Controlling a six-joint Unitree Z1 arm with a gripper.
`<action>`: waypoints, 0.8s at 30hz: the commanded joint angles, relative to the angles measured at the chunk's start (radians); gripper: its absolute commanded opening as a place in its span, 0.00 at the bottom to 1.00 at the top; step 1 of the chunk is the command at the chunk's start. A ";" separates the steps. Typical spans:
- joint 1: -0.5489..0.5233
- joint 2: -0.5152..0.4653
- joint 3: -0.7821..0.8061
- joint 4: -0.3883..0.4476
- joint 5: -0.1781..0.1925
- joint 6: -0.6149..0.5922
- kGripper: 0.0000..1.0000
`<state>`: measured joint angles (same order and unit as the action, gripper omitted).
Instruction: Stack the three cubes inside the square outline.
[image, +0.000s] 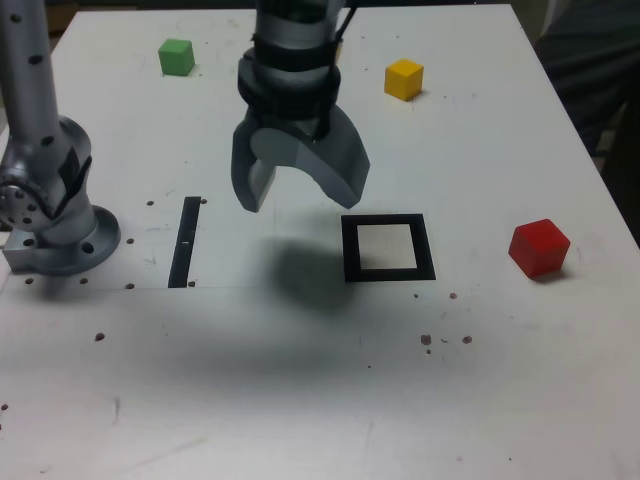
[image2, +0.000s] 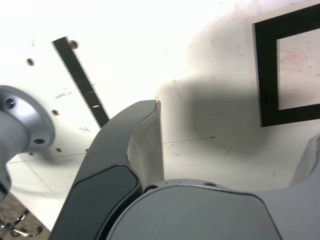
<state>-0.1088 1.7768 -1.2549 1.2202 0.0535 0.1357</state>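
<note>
The gripper hangs above the white table, jaws spread wide and nothing between them, so no block is claimed yet. Taking the square outline as the clock's centre in the exterior view, the red cube sits at three o'clock, well apart from the frame; the yellow cube lies at twelve, far up the table; the green cube is out at ten, the farthest of the three. The gripper itself hovers at about ten o'clock, near the frame's corner but not over it. The outline is empty, its pale centre bare, so I judge that stacking has not begun. All three cubes look matte and solid-coloured with crisp edges, easy flat faces for those curved grey jaws. The outline is a thick flat black band; the thin black strip at nine o'clock is a separate mark. The wrist view shows one jaw's smooth inner face with speckled tabletop beneath.
</note>
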 joint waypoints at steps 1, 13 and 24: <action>-0.005 0.024 -0.046 0.025 0.008 0.019 1.00; -0.055 0.149 -0.317 0.159 0.035 0.094 1.00; -0.069 0.279 -0.552 0.193 0.056 0.230 1.00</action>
<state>-0.1779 2.0449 -1.7912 1.4098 0.1042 0.3565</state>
